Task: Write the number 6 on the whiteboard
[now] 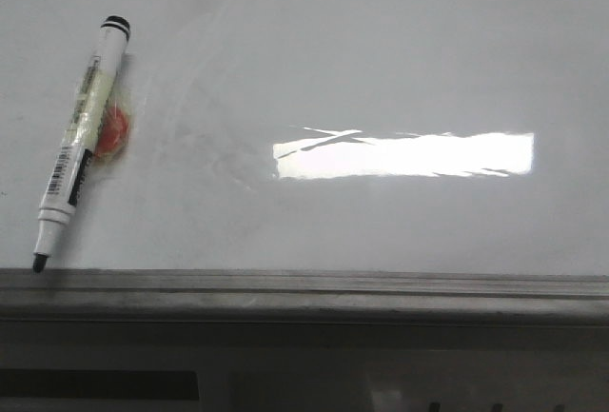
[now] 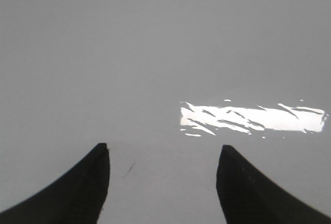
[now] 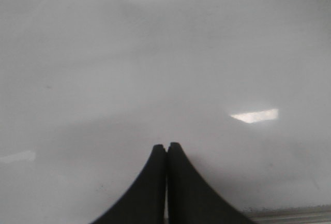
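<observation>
No digit shows on the glossy white whiteboard (image 1: 381,60); the uncapped white-barrelled black marker (image 1: 81,146) lies unheld, apparently untouched. Left fingers (image 2: 83,193) spread, right fingers (image 3: 155,182) pressed together.

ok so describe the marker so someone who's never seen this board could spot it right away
On the whiteboard, look at the near left corner, just above the grey rail. The marker lies there slanted, uncapped black tip toward the rail. It is the only loose thing, white-barrelled, with a red blob beside it.
</observation>
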You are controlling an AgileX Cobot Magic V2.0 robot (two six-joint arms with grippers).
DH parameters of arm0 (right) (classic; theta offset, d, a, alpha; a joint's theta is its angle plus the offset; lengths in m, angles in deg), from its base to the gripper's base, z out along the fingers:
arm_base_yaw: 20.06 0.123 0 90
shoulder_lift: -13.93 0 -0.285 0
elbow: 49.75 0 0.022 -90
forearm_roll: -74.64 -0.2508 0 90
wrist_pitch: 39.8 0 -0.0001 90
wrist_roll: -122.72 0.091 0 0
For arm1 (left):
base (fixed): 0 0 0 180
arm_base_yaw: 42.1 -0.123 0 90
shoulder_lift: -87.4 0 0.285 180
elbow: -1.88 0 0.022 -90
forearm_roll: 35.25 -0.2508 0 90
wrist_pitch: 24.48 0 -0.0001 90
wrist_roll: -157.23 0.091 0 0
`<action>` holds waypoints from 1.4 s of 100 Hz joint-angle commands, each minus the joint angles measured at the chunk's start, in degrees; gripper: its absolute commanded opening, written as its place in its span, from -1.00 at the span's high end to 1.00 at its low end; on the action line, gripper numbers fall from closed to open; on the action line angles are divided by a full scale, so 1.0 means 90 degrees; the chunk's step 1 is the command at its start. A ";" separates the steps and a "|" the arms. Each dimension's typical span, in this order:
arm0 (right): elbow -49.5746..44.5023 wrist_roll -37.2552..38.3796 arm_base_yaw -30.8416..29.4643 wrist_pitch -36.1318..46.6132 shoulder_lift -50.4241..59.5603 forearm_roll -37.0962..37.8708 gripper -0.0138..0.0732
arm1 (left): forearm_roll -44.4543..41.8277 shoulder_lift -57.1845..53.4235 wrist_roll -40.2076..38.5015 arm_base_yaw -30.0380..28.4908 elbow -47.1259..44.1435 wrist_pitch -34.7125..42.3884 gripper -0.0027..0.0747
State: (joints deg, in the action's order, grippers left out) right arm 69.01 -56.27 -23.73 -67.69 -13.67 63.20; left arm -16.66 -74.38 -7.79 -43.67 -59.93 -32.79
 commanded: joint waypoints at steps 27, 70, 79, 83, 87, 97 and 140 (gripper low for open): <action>0.0245 -0.0071 -0.0034 0.0396 -0.0094 0.0051 0.83 | 0.0153 0.0924 0.0318 0.1785 0.0182 0.0664 -0.16; 0.0245 -0.0071 -0.0034 0.0360 -0.0094 0.0051 0.83 | 0.0412 0.2839 0.0301 0.4298 0.0182 0.1854 -0.16; 0.0245 -0.0071 -0.0034 0.0360 -0.0094 0.0051 0.83 | 0.0412 0.3238 0.0284 0.4646 0.0182 0.1901 -0.16; 0.0245 -0.0071 -0.0034 0.0360 -0.0094 0.0051 0.83 | 0.0412 0.3406 0.0284 0.4787 0.0182 0.1923 -0.16; 0.0245 -0.0071 -0.0034 0.0347 -0.0094 0.0051 0.83 | 0.0426 0.3556 0.0284 0.4907 0.0182 0.1979 -0.16; 0.0245 -0.0071 -0.0034 0.0375 -0.0094 0.0051 0.83 | 0.0593 0.3835 0.0284 0.5068 0.0182 0.2165 -0.16; 0.0245 -0.0071 -0.0022 0.0489 -0.0094 0.0051 0.83 | 0.1301 0.5038 0.0275 0.5446 0.0343 0.2847 -0.15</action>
State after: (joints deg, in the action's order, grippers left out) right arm 69.01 -56.27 -23.73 -67.58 -13.67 63.21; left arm -7.64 -30.51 -5.01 4.88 -58.80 -12.26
